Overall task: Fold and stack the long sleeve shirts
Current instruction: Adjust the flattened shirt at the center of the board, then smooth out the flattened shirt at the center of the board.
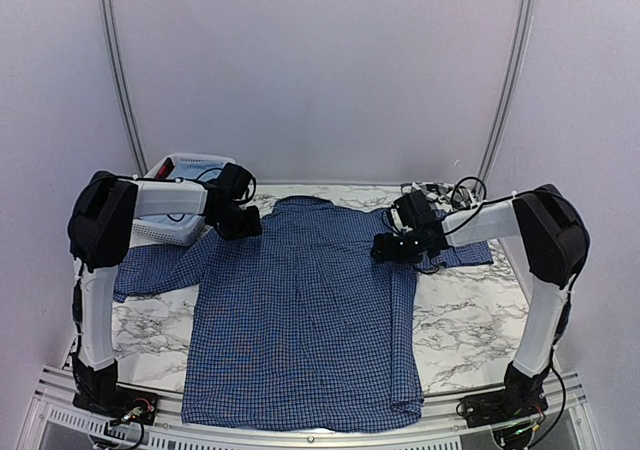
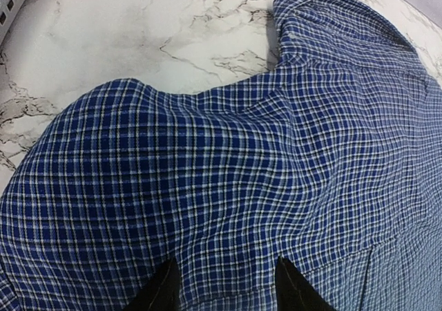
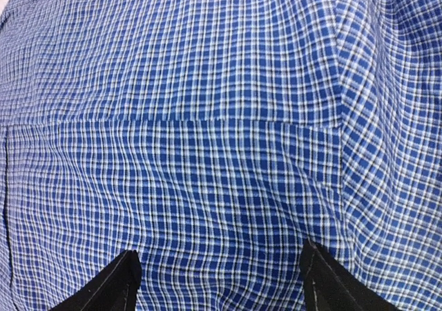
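Blue checked shirt is your piece. It lies spread flat on the marble table, with its collar at the far side, its hem toward the arm bases and a sleeve out to each side. Expect it to be light, thin and limp. It should sag from wherever you lift it, and it may drag rather than slide on the stone. Pinch it at the shoulders, close to the sleeve seams, and take both layers so the back doesn't peel away.

Your left claw is down at the left shoulder, jaws apart with cloth humped between them, and no pinch is visible. Your right claw is at the right shoulder, jaws spread wide on flat cloth, gripping nothing. The white basket is just behind the left arm.
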Controlling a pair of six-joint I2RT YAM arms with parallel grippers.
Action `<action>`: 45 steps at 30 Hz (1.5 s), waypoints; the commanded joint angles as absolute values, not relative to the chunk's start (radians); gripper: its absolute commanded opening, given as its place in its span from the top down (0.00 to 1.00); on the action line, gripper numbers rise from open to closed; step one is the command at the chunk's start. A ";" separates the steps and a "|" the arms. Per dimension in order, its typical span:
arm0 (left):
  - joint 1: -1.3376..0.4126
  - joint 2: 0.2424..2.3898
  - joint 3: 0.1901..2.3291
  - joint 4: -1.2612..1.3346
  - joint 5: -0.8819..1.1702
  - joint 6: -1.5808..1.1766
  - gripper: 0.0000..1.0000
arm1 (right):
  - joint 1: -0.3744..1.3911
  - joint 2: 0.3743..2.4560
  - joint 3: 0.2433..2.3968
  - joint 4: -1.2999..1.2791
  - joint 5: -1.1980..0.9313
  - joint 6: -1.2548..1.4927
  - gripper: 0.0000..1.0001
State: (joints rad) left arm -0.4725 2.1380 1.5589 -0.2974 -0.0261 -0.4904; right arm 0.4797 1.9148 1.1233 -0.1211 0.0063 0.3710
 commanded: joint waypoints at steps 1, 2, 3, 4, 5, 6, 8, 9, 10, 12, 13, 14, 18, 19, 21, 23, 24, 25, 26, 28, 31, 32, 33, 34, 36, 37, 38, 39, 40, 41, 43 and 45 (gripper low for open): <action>-0.456 2.210 1.596 -0.309 -0.062 -0.509 0.52 | 0.540 1.851 1.159 -0.223 0.049 0.336 0.22; -0.450 2.223 1.603 -0.312 -0.059 -0.511 0.52 | 0.558 1.828 1.150 -0.238 0.068 0.338 0.21; -0.443 2.235 1.609 -0.313 -0.057 -0.511 0.52 | 0.569 1.801 1.133 -0.248 0.077 0.344 0.21; -0.437 2.247 1.616 -0.315 -0.052 -0.511 0.52 | 0.583 1.758 1.110 -0.251 0.078 0.355 0.21; -0.431 2.259 1.625 -0.317 -0.047 -0.509 0.52 | 0.595 1.724 1.086 -0.255 0.078 0.368 0.21; -0.426 2.271 1.634 -0.318 -0.044 -0.505 0.52 | 0.605 1.691 1.056 -0.259 0.081 0.382 0.21; -0.416 2.296 1.658 -0.321 -0.039 -0.496 0.52 | 0.620 1.618 0.992 -0.265 0.086 0.418 0.21; -0.414 2.310 1.673 -0.323 -0.033 -0.491 0.52 | 0.624 1.574 0.953 -0.265 0.082 0.441 0.21; -0.410 2.324 1.690 -0.325 -0.027 -0.486 0.52 | 0.628 1.531 0.916 -0.265 0.076 0.462 0.23; -0.410 2.345 1.728 -0.335 -0.009 -0.471 0.52 | 0.642 1.440 0.839 -0.276 0.071 0.503 0.24; -0.412 2.349 1.746 -0.338 -0.004 -0.464 0.51 | 0.652 1.399 0.805 -0.287 0.073 0.523 0.27; -0.415 2.348 1.763 -0.340 -0.003 -0.460 0.51 | 0.664 1.352 0.772 -0.301 0.075 0.542 0.30; -0.446 2.297 1.830 -0.355 0.018 -0.431 0.45 | 0.725 1.178 0.666 -0.382 0.077 0.633 0.41; -0.454 2.279 1.837 -0.358 0.015 -0.428 0.44 | 0.745 1.132 0.641 -0.396 0.069 0.659 0.44; -0.473 2.232 1.836 -0.364 0.010 -0.429 0.43 | 0.802 1.050 0.594 -0.420 0.052 0.718 0.50; -0.496 2.179 1.822 -0.369 0.006 -0.432 0.42 | 0.876 0.975 0.552 -0.441 0.048 0.791 0.54; -0.509 2.153 1.812 -0.373 0.006 -0.436 0.42 | 0.925 0.953 0.533 -0.455 0.048 0.827 0.56; -0.529 2.122 1.798 -0.376 -0.008 -0.440 0.41 | 0.964 0.932 0.519 -0.471 0.051 0.863 0.58; -0.547 2.090 1.777 -0.378 -0.030 -0.442 0.41 | 1.007 0.915 0.513 -0.493 0.067 0.894 0.59; -0.579 2.020 1.721 -0.377 -0.058 -0.458 0.41 | 1.086 0.881 0.511 -0.541 0.095 0.955 0.61; -0.627 1.910 1.618 -0.377 -0.094 -0.492 0.41 | 1.174 0.836 0.491 -0.562 0.092 1.032 0.64; -0.642 1.874 1.570 -0.377 -0.113 -0.502 0.41 | 1.200 0.823 0.477 -0.559 0.090 1.059 0.64; -0.660 1.836 1.532 -0.377 -0.131 -0.510 0.41 | 1.226 0.814 0.467 -0.560 0.090 1.090 0.64; -0.676 1.803 1.494 -0.377 -0.144 -0.521 0.41 | 1.250 0.810 0.457 -0.571 0.097 1.110 0.65; -0.701 1.735 1.422 -0.377 -0.161 -0.546 0.41 | 1.296 0.810 0.451 -0.607 0.116 1.150 0.65; -0.713 1.702 1.389 -0.377 -0.172 -0.562 0.41 | 1.316 0.811 0.449 -0.614 0.125 1.166 0.65; -0.728 1.663 1.353 -0.376 -0.183 -0.584 0.41 | 1.336 0.812 0.443 -0.614 0.128 1.181 0.64; -0.745 1.637 1.319 -0.376 -0.194 -0.601 0.41 | 1.351 0.815 0.434 -0.605 0.129 1.195 0.65; -0.761 1.613 1.288 -0.375 -0.207 -0.619 0.41 | 1.364 0.820 0.425 -0.595 0.127 1.210 0.65; -0.782 1.589 1.255 -0.373 -0.218 -0.633 0.41 | 1.376 0.828 0.417 -0.580 0.125 1.224 0.65; -0.815 1.546 1.194 -0.369 -0.240 -0.667 0.41 | 1.396 0.846 0.403 -0.543 0.127 1.242 0.65; -0.836 1.508 1.140 -0.363 -0.256 -0.696 0.41 | 1.404 0.864 0.394 -0.503 0.125 1.253 0.65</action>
